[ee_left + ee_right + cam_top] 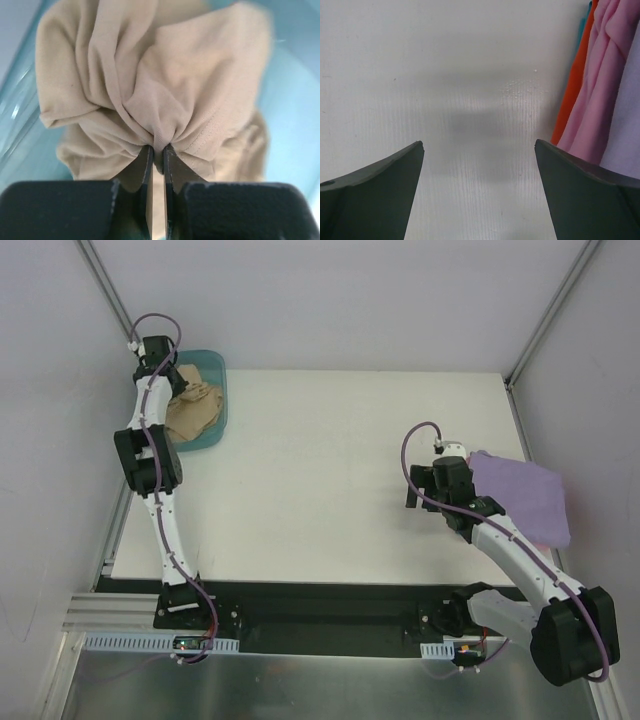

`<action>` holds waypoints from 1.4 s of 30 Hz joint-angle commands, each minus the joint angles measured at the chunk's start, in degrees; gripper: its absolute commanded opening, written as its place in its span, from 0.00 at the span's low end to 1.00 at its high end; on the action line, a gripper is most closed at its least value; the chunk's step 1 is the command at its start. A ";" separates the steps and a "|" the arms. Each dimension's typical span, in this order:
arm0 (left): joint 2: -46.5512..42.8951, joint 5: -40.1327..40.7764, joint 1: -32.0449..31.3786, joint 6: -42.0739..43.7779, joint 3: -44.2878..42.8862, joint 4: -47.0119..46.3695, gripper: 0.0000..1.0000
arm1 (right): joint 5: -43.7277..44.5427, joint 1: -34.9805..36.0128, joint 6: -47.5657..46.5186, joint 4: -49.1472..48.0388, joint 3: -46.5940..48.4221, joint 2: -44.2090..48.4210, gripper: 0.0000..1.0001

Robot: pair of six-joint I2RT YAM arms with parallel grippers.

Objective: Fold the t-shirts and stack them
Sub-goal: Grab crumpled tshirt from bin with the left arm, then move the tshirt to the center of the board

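A tan t-shirt [196,405] lies crumpled in the teal tub [216,367] at the table's far left. My left gripper [172,380] is over the tub and is shut on a bunched fold of the tan t-shirt [165,85]. A folded lavender t-shirt [522,495] lies at the table's right edge on top of a stack. The stack's edges show in the right wrist view: pink [600,100] and orange [572,90] layers. My right gripper [420,488] is open and empty over bare table, just left of the stack.
The white table [330,470] stretches between the two arms. Grey walls stand at the left, the back and the right. The teal tub's wall [295,100] surrounds the tan shirt.
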State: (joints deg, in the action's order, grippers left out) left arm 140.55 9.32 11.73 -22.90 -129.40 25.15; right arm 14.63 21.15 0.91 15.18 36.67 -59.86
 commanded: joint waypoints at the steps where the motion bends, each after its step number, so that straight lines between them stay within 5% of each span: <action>1: -18.17 -6.58 0.31 -0.73 4.05 -3.33 0.00 | -0.83 0.12 0.41 -1.91 1.66 2.11 0.97; 2: -19.51 -13.73 1.01 -1.62 9.64 -6.13 0.00 | -1.27 0.21 0.50 -2.00 1.57 2.63 0.97; 8: -28.74 -18.03 -1.61 -4.97 24.54 -12.84 0.00 | -2.41 0.21 0.59 -1.47 0.69 7.55 0.97; 18: -49.13 -2.91 -17.60 7.42 27.01 -15.13 0.00 | -3.30 0.21 1.55 -0.42 -1.51 16.17 0.97; 27: -68.81 -16.52 -30.00 4.97 27.98 -18.11 0.00 | -0.48 0.21 2.26 1.43 -1.33 20.21 0.97; 35: -69.36 -24.87 -38.96 1.98 31.93 -18.38 0.00 | -1.71 0.21 3.49 2.57 -1.07 22.93 0.97; 42: -64.98 -20.84 -49.42 2.59 43.96 -21.10 0.01 | 0.56 0.30 3.49 4.24 -0.37 23.65 0.97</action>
State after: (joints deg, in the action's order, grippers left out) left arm 71.96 -12.80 -33.61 -20.14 -91.24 6.17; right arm 12.84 21.17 3.66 18.20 34.81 -36.71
